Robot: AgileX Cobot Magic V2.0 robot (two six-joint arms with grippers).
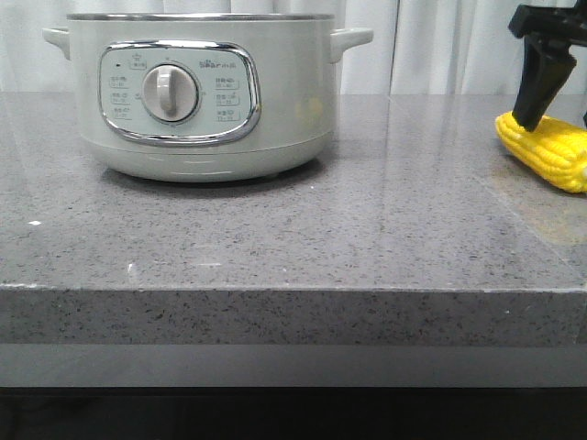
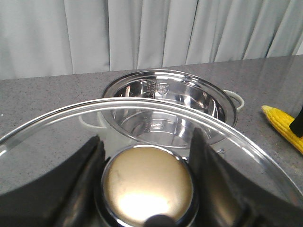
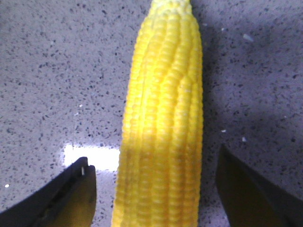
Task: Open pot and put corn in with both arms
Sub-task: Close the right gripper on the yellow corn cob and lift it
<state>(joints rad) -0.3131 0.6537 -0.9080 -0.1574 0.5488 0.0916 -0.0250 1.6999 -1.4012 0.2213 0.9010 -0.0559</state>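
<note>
The pot [image 1: 202,101] stands at the table's back left, its dial panel facing me. In the left wrist view the pot [image 2: 142,124] is uncovered, its shiny steel inside showing. My left gripper [image 2: 147,140] is shut on the gold knob [image 2: 147,187] of the steel-rimmed glass lid [image 2: 52,130], held raised on the near side of the pot. The corn [image 1: 550,151] lies on the table at the far right. My right gripper [image 3: 154,165] is open and straddles the corn [image 3: 165,127], with a gap on each side. One black finger [image 1: 541,82] reaches down to the cob.
The grey speckled stone table [image 1: 367,220] has its front edge [image 1: 293,289] close to the camera. A pale curtain [image 1: 440,46] hangs behind the table. The corn [image 2: 284,124] lies to the right of the pot's side handle [image 2: 235,98].
</note>
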